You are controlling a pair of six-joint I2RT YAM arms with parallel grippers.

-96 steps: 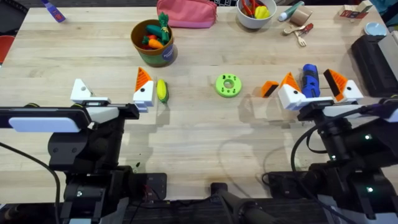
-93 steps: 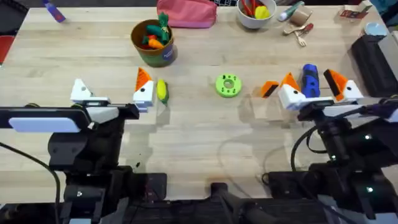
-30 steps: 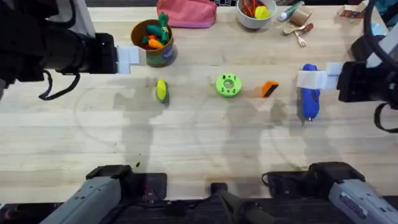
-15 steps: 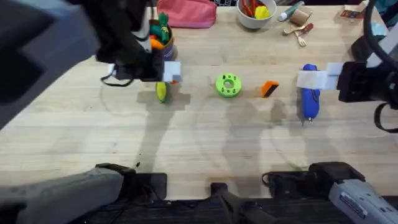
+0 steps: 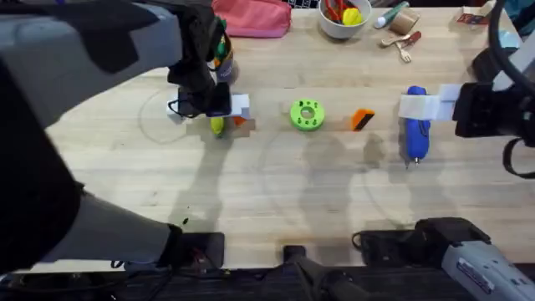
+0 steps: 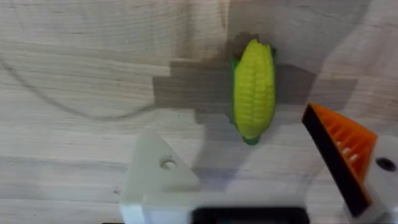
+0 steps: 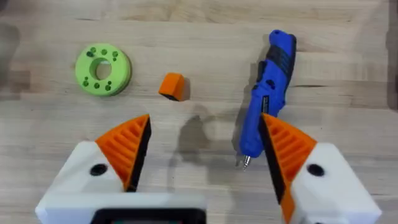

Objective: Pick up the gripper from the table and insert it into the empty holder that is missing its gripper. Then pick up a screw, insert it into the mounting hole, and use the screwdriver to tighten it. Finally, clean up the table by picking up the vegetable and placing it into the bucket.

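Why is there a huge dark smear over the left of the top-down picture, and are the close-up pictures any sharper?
Overhead: the left arm rises close under the camera, so it blurs. Left wrist: the corn is sharp, ringed by a blocky shadow. Right wrist: the screwdriver is crisp.

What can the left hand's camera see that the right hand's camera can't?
The left wrist view shows the yellow corn lying between the left gripper's open fingers, one of them a bare white holder with no orange pad. The right wrist view shows the blue screwdriver, the loose orange gripper pad and a green disc beyond the open right gripper. Both show the wooden table.
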